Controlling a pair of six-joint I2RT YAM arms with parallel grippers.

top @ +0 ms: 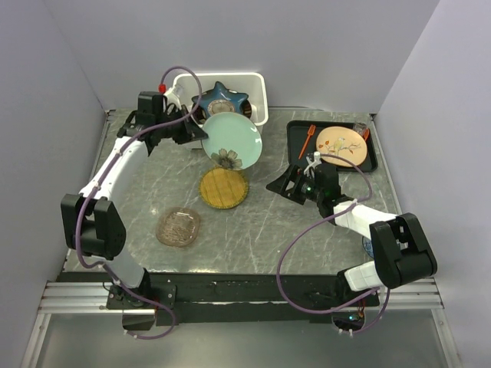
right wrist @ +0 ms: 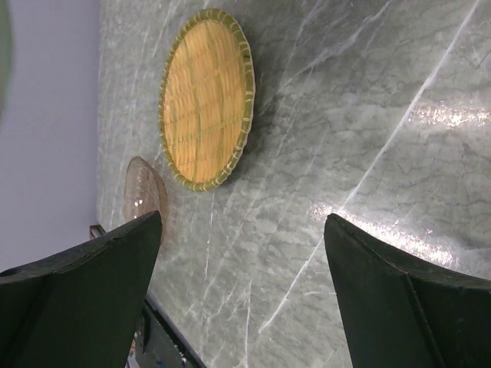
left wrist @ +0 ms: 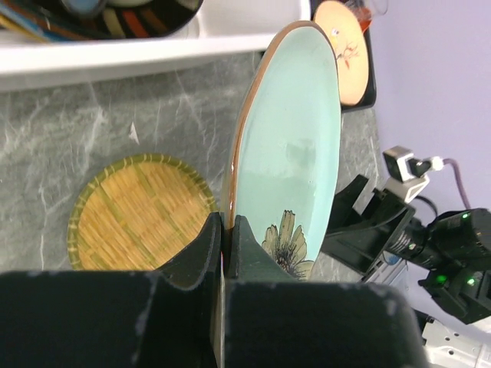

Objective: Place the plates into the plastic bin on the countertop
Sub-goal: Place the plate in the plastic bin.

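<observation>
Our left claw point(left wrist: 228, 230) is pinched tight on the rim of the pale green flowered plate point(left wrist: 291, 138), which is tilted face up, reaching out beyond the fingertips. The white bin point(top: 261, 96) sits just ahead of that claw. Our right claw point(right wrist: 244, 222) gapes wide and holds nothing. The woven yellow plate point(right wrist: 205, 100) lies flat on the surface point(right wrist: 368, 115) ahead of it.

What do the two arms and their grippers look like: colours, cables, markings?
Both arms pair white links with bulky black joints, the left arm and the right arm alike. A purple cable loops along each. The left gripper and right gripper have matte black wedge-shaped fingers. No printed markings show.
</observation>
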